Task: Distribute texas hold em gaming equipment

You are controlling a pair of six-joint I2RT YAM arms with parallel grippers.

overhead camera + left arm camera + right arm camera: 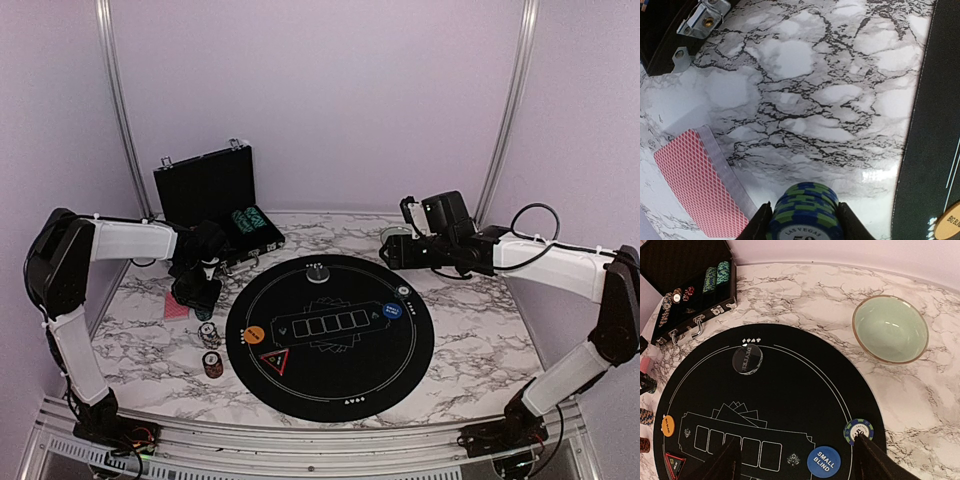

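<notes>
Pinching a short stack of blue-and-green striped poker chips (805, 202) just left of the round black felt poker mat (935, 125), the left gripper (804, 227) should hold it level and set it flat before letting go; the right gripper (797, 450) hangs spread over the mat's far-right edge.

Blue-green chip stack (805, 211) gripped upright, pinkish-red cards (695, 185) flat nearby, blue disc (823, 461) on mat (790, 390)

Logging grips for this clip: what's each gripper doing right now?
Left gripper: closed on a blue-green chip stack.
Right gripper: open, holding nothing.
</notes>
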